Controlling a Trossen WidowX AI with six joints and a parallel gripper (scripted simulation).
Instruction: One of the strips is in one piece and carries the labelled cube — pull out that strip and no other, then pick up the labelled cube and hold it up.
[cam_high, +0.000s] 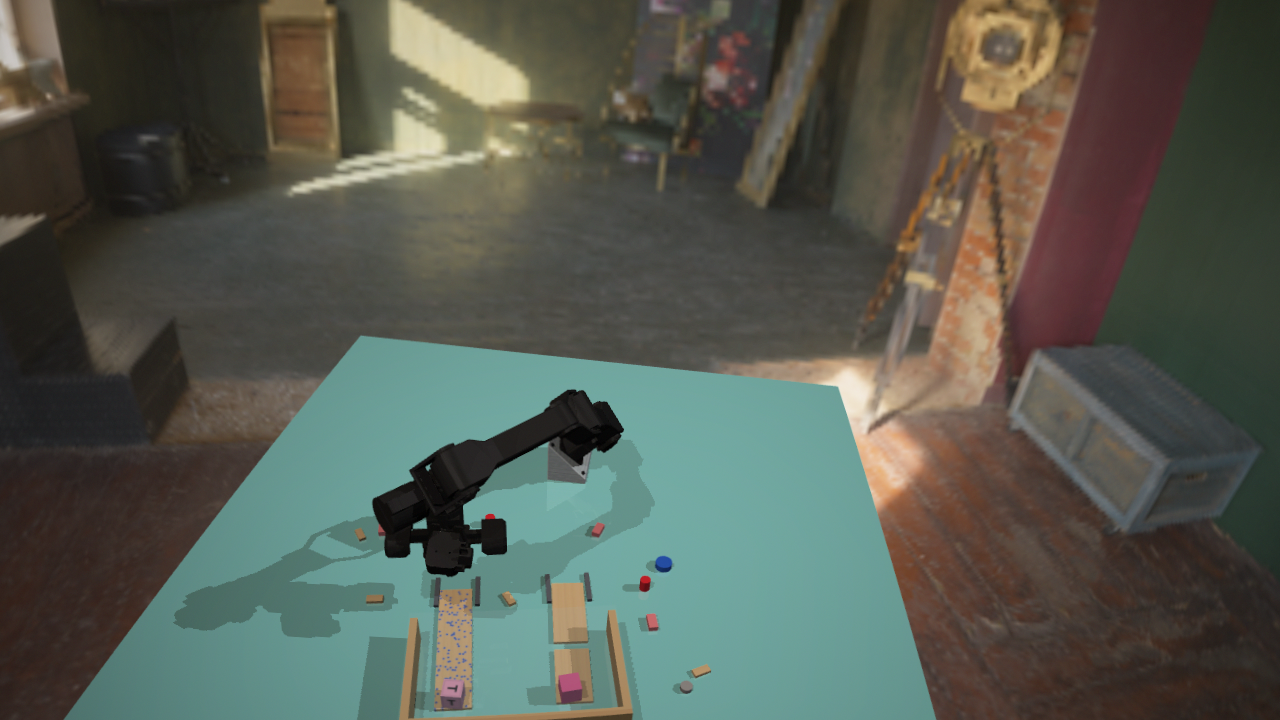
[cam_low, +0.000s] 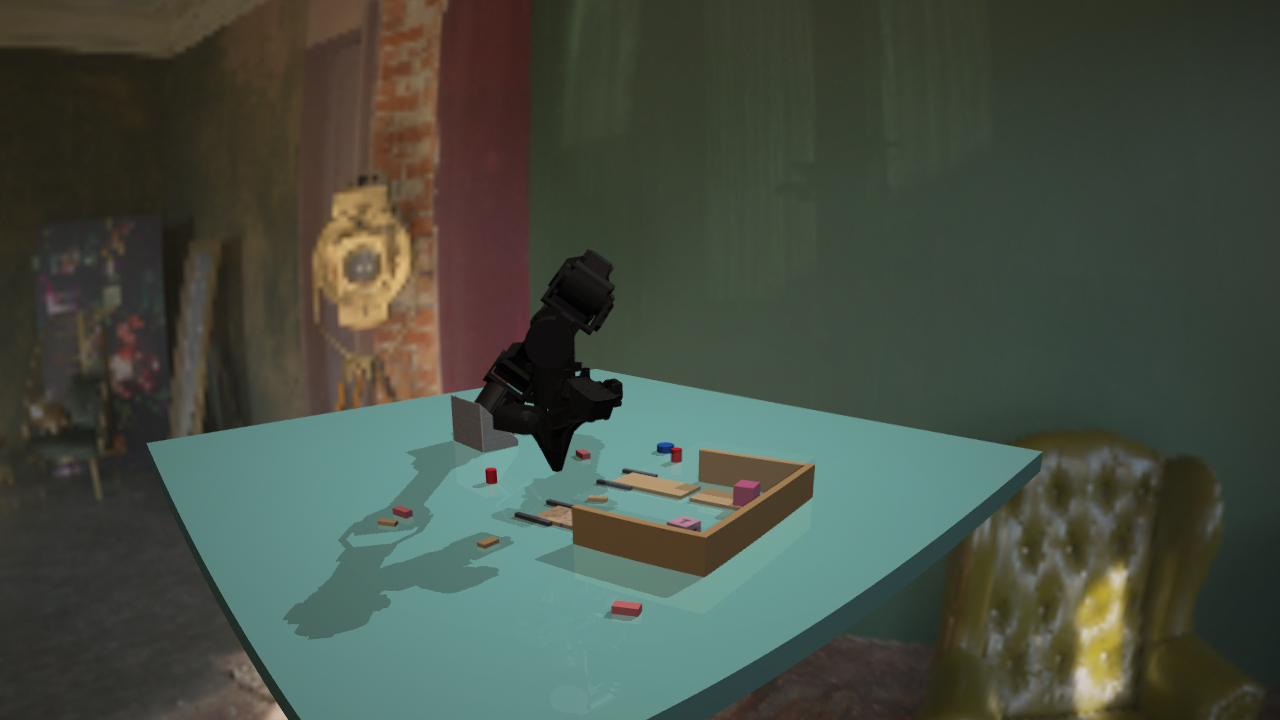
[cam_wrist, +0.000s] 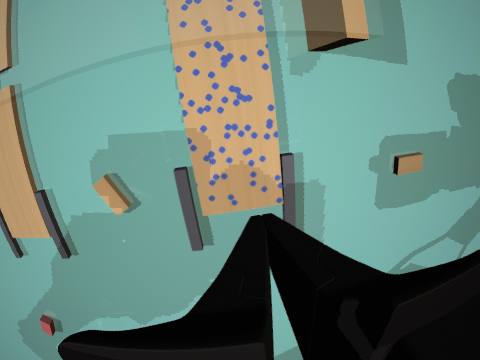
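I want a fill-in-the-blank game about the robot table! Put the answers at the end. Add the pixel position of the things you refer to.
The strip with dots (cam_high: 454, 631) (cam_wrist: 225, 105) has dots coloured ____.
The labelled cube (cam_high: 452, 692) (cam_low: 683, 523) shows the letter ____.
The plain strip (cam_high: 569, 613) (cam_low: 651, 485) is split into ____ pieces.
The tool (cam_low: 556, 469) (cam_wrist: 262, 224) has its fingers ____, holding nothing.

Missing words: blue; T; two; shut.

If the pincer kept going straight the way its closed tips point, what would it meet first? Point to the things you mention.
Probably the near end of the blue-speckled strip (cam_high: 454, 631) (cam_wrist: 227, 115), or the table just short of it; depth is unclear.
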